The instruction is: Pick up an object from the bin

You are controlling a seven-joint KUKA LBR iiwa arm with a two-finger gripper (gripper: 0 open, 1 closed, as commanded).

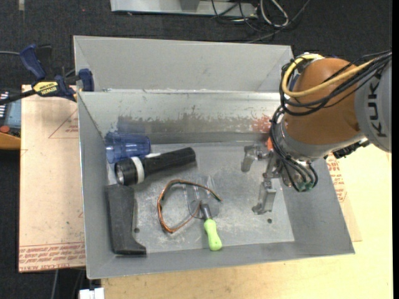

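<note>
My gripper [258,182] hangs over the right part of the bin floor, open, with nothing between its fingers [265,201]. The nearest loose thing is a small screwdriver with a green handle [211,228], lying to the gripper's lower left. Beside the screwdriver a brown wire loop [176,205] lies flat on the floor. A black flashlight with a silver-ringed head [154,166] rests farther left, well apart from the gripper.
A translucent blue cup [128,147] lies at the left, just behind the flashlight. A black rectangular block [123,220] leans against the left wall. The arm's orange cover and cables sit above the bin's right rim.
</note>
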